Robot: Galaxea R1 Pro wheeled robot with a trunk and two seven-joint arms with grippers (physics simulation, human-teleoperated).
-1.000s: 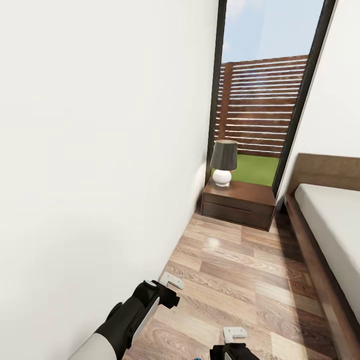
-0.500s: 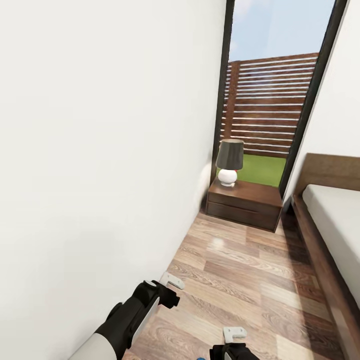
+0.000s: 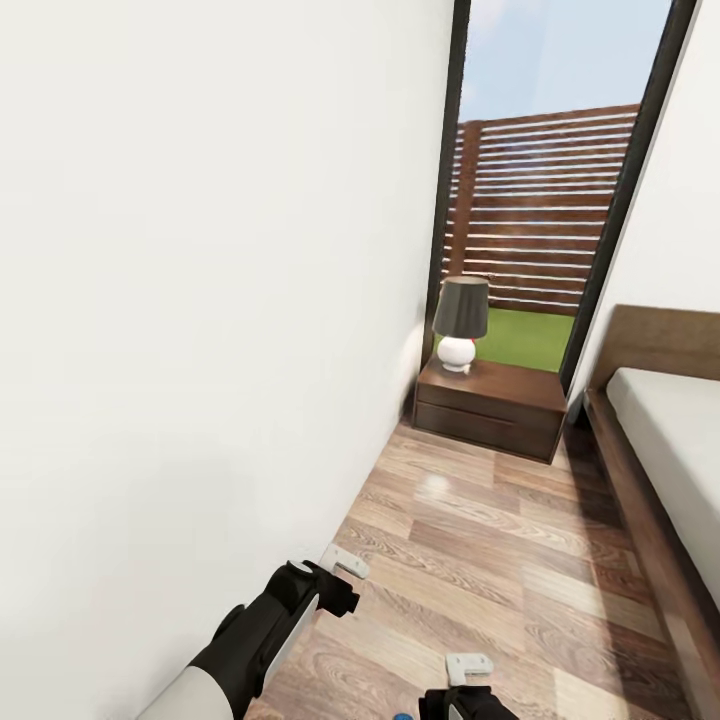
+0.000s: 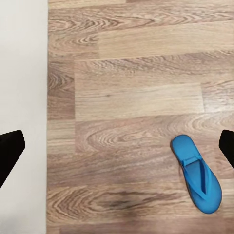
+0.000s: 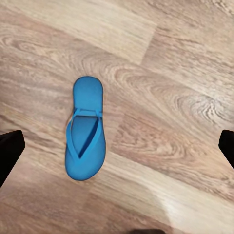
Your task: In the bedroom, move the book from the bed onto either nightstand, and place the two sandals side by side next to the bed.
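Observation:
A bright blue sandal (image 4: 197, 174) lies flat on the wood floor, below my left gripper (image 4: 117, 151), which is open with its dark fingertips (image 4: 9, 153) far apart. My right gripper (image 5: 117, 151), open too, hangs over a blue sandal (image 5: 86, 129); whether it is the same sandal I cannot tell. In the head view both grippers, left (image 3: 340, 580) and right (image 3: 468, 675), sit low above the floor, with a blue speck (image 3: 400, 716) between them. The nightstand (image 3: 490, 405) stands ahead under the window. The bed (image 3: 660, 440) runs along the right. The book is out of view.
A white wall (image 3: 200, 300) runs close along my left arm (image 3: 260, 640). A lamp with a dark shade (image 3: 460, 322) stands on the nightstand's top. The plank floor (image 3: 480, 540) forms a narrow aisle between wall and bed frame, ending at the dark-framed window (image 3: 540, 200).
The head camera has turned a little, so nightstand, window and bed sit further right in the picture. Both arms hold the same pose.

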